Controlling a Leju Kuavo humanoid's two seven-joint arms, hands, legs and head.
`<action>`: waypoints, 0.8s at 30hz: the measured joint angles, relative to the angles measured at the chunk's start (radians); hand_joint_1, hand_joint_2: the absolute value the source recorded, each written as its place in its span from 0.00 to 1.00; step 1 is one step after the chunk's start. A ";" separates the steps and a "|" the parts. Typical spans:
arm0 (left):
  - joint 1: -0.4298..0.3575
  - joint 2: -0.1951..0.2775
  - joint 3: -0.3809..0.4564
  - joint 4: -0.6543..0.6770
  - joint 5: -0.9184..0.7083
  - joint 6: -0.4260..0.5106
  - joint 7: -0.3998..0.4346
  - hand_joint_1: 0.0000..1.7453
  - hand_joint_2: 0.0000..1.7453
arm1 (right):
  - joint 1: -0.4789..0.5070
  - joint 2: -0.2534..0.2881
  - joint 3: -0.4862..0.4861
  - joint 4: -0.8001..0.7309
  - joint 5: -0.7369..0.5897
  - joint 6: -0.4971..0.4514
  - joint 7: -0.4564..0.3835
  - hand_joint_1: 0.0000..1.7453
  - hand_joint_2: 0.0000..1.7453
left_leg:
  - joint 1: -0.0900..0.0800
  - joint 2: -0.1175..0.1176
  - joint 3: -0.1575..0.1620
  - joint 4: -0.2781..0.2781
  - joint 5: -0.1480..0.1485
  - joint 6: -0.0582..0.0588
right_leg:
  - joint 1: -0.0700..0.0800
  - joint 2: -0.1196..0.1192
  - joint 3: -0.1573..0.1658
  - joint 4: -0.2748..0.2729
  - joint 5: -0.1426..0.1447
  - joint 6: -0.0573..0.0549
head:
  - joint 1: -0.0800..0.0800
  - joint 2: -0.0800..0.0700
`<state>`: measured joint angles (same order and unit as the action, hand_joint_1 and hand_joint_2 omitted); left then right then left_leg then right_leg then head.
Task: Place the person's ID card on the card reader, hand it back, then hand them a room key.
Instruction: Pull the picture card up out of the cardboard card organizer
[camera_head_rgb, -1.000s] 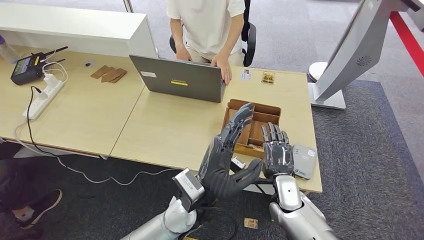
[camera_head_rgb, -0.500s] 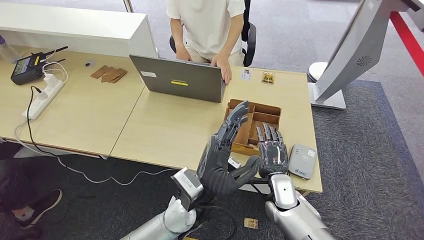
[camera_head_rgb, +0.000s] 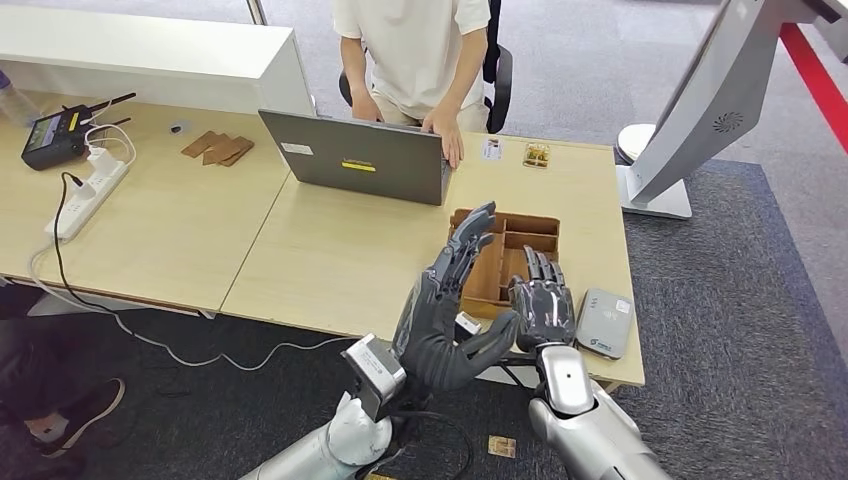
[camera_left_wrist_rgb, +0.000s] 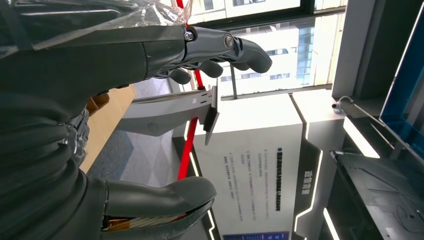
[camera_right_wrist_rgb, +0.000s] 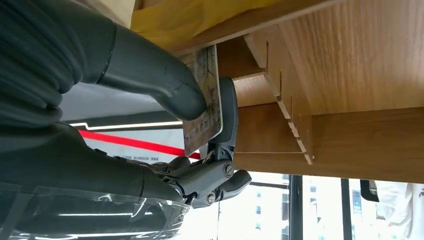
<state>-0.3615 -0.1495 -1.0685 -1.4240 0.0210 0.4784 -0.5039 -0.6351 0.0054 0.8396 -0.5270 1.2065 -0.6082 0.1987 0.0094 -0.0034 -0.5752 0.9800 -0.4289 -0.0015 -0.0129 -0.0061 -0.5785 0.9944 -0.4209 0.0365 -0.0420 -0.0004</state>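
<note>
My right hand (camera_head_rgb: 545, 305) hovers at the near edge of the wooden compartment box (camera_head_rgb: 523, 222). In the right wrist view its thumb (camera_right_wrist_rgb: 150, 75) and a finger pinch a patterned card (camera_right_wrist_rgb: 202, 100) right at the box (camera_right_wrist_rgb: 340, 60); whose card it is I cannot tell. My left hand (camera_head_rgb: 440, 310) is raised beside it, fingers spread and holding nothing; the left wrist view shows this hand (camera_left_wrist_rgb: 75, 125) with its palm bare. The grey card reader (camera_head_rgb: 606, 322) lies on the table just right of my right hand. The person (camera_head_rgb: 410, 45) sits behind the laptop (camera_head_rgb: 360, 155).
A white card (camera_head_rgb: 491, 149) and a small yellow item (camera_head_rgb: 537, 154) lie near the person's hand at the table's far edge. A power strip (camera_head_rgb: 85, 195) and a radio (camera_head_rgb: 55, 133) sit far left. A white kiosk (camera_head_rgb: 700, 110) stands to the right of the table.
My right hand has shifted slightly left toward the box and its fingers have curled in. My left hand has barely moved.
</note>
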 joint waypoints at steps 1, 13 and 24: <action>0.000 0.000 0.000 0.000 0.000 0.000 0.000 0.00 1.00 | 0.000 0.000 0.000 0.002 0.000 0.000 0.000 1.00 1.00 | 0.000 0.000 0.000 0.000 0.000 0.000 | 0.000 0.000 0.000 0.000 0.000 0.000 | 0.000 0.000; 0.002 0.000 0.000 0.000 -0.004 0.012 -0.007 0.00 1.00 | 0.000 0.008 0.000 0.020 -0.004 -0.007 -0.014 1.00 1.00 | 0.000 0.000 0.000 0.000 0.000 0.000 | 0.000 0.000 0.000 0.000 0.000 0.000 | 0.000 0.000; 0.009 0.000 0.000 0.011 -0.003 -0.013 -0.019 0.00 1.00 | -0.020 0.008 -0.003 -0.010 0.028 -0.068 0.009 1.00 1.00 | 0.000 0.000 0.000 0.000 0.000 0.000 | 0.000 0.000 0.000 0.000 0.000 0.000 | 0.000 0.000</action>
<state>-0.3527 -0.1497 -1.0685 -1.4133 0.0183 0.4658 -0.5231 -0.6549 0.0134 0.8369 -0.5373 1.2344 -0.6765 0.2077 0.0094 -0.0032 -0.5751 0.9800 -0.4288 -0.0016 -0.0129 -0.0060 -0.5785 0.9944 -0.4207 0.0364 -0.0419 -0.0004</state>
